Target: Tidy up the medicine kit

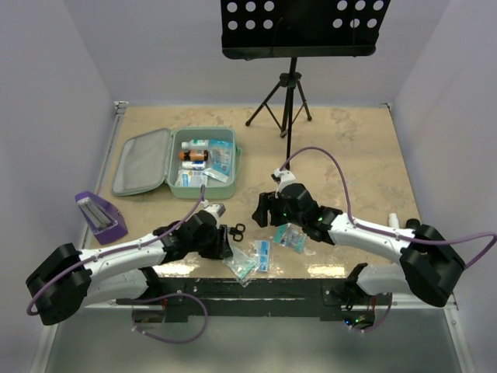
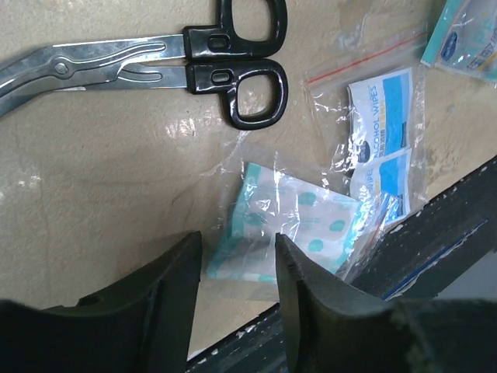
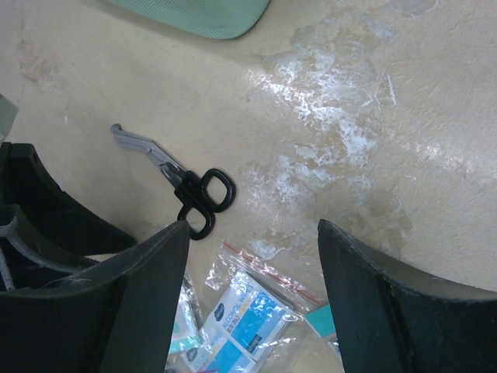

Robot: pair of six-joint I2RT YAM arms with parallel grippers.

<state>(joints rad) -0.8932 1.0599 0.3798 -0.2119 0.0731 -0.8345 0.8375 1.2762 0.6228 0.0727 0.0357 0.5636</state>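
Observation:
The mint-green medicine kit [image 1: 142,161] lies open at the back left, its tray [image 1: 206,159] holding several packets and bottles. A corner of the kit shows in the right wrist view [image 3: 202,15]. My left gripper [image 1: 225,242] [image 2: 237,245] is open and empty, low over a clear bag of teal plasters [image 2: 291,221] [image 1: 242,264] by the table's front edge. My right gripper [image 1: 262,216] [image 3: 252,233] is open and empty above a bag of alcohol wipes [image 3: 248,311] [image 2: 380,144] [image 1: 262,253]. Black-handled scissors [image 1: 227,227] [image 2: 194,66] [image 3: 198,194] lie between the arms.
A purple holder [image 1: 101,216] stands at the left edge. Another teal packet bag [image 1: 291,235] [image 2: 466,39] lies under my right arm. A music stand tripod [image 1: 286,101] stands at the back. A small white object [image 1: 394,220] lies at the right edge.

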